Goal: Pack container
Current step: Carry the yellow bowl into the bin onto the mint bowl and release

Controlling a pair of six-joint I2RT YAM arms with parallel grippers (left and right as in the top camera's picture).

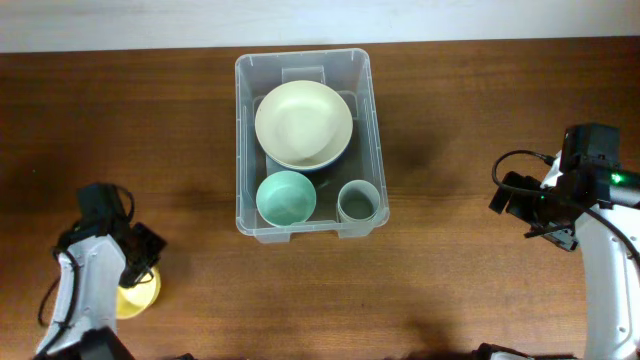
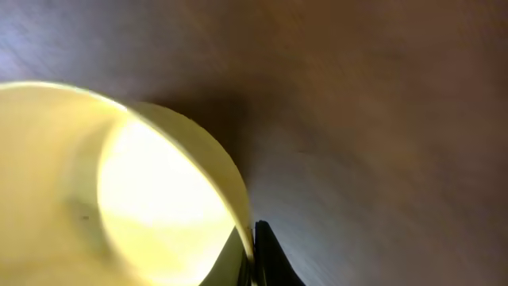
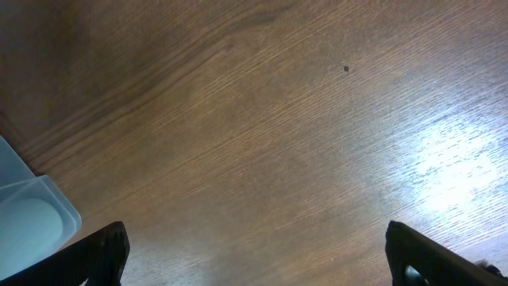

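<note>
Container [image 1: 241, 150] shows fully overhead; left gripper [image 1: 146, 268] half hides yellow cup [image 1: 135, 297].

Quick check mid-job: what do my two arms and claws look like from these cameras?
The left arm and right arm have white links, black wrist housings and looping black cables. A green light glows on the right one. The right claw has black fingers.

The left arm [image 1: 85, 275] is folded close, its wrist tipped downward. The left gripper [image 1: 143, 268] is pinched tight on the wall of a yellow cup [image 2: 119, 199], with one dark finger [image 2: 268, 258] outside the rim. The right arm [image 1: 605, 250] is angled inward. The right gripper [image 3: 258, 258] is spread wide and holds nothing.
</note>
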